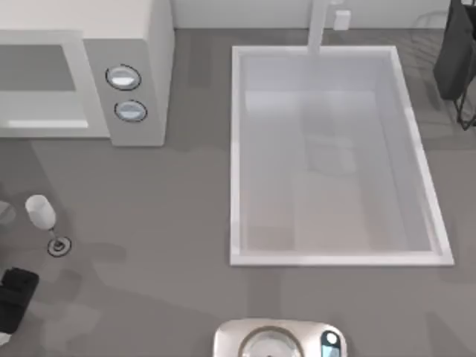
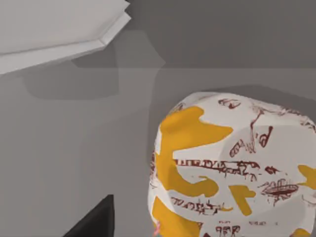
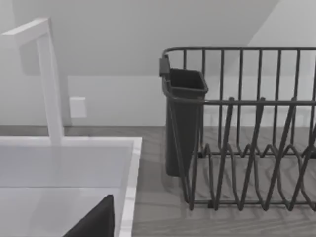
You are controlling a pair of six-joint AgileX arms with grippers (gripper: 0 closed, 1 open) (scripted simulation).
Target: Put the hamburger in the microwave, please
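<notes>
Grey countertop (image 1: 178, 223) filled the top view, with the large white boxy microwave (image 1: 141, 44) at the far left corner, its grey cavity facing the table and two round silver-blue knobs (image 1: 126, 93) stacked on its panel. To the right lay a white rectangular sink (image 1: 234, 149) with a white faucet (image 1: 318, 26) at its far rim. A clear whitish wine glass (image 1: 43, 216) stood near the left edge, and a silver scale with a round dial (image 1: 279, 338) sat at the near edge. The left arm's dark gripper (image 1: 15, 297) was at the lower left corner, near the glass; whether its fingers were open or closed could not be told. A dark wire dish rack (image 1: 457, 59) showed at the far right.

From the left wrist view, the round cream-tan hamburger (image 2: 232, 168), wrapped in orange patches and dark red print, rested on the grey surface close below the camera, with one dark fingertip (image 2: 96, 219) beside it and a white corner of the microwave (image 2: 64, 34) beyond.

From the right wrist view, the dish rack (image 3: 247, 148) with its dark cup holder (image 3: 182, 118) stood beside the sink (image 3: 128, 163) and faucet (image 3: 49, 79); one dark fingertip (image 3: 96, 222) of the right gripper showed, its opening impossible to judge.
</notes>
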